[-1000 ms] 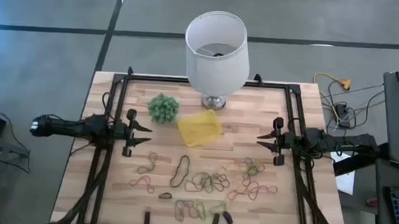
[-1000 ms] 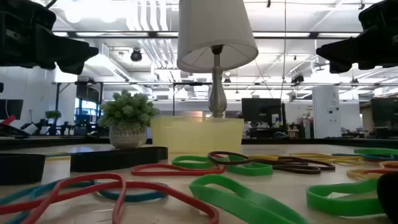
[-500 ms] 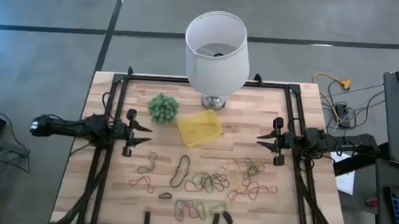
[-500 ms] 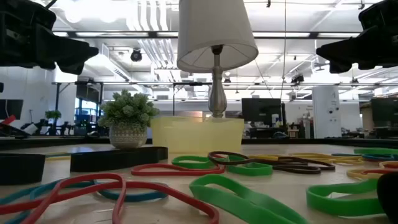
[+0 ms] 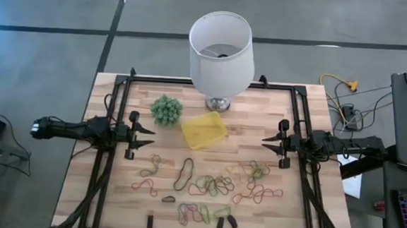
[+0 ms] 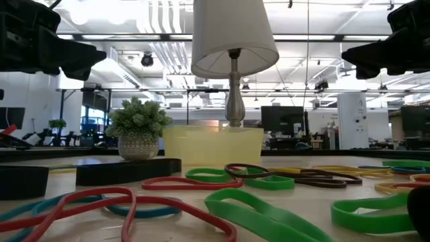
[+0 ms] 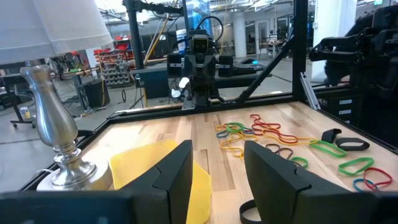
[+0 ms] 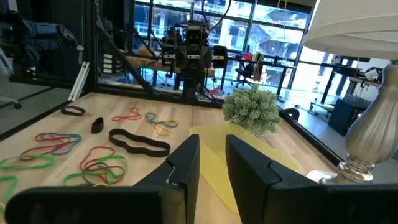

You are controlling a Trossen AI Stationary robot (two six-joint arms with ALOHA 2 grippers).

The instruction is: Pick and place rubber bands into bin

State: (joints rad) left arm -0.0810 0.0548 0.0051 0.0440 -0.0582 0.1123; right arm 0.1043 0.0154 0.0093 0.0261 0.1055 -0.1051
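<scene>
Many rubber bands [image 5: 213, 185] in green, yellow, red and black lie loose on the wooden table's near half; they also show close up in the low view [image 6: 269, 215]. The yellow bin [image 5: 204, 131] sits flat near the table's middle, in front of the lamp. My left gripper [image 5: 145, 136] hovers open at the table's left side, above the table. My right gripper [image 5: 267, 143] hovers open at the right side. Neither touches anything. In the wrist views the left gripper [image 7: 217, 165] and right gripper [image 8: 212, 158] point across the table toward each other.
A white lamp [image 5: 221, 53] on a silver base stands at the far middle. A fuzzy green ball plant [image 5: 166, 109] sits left of the bin. Small dark stubby pieces [image 5: 226, 222] lie near the near edge. Black frame rails [image 5: 109, 158] run along both sides.
</scene>
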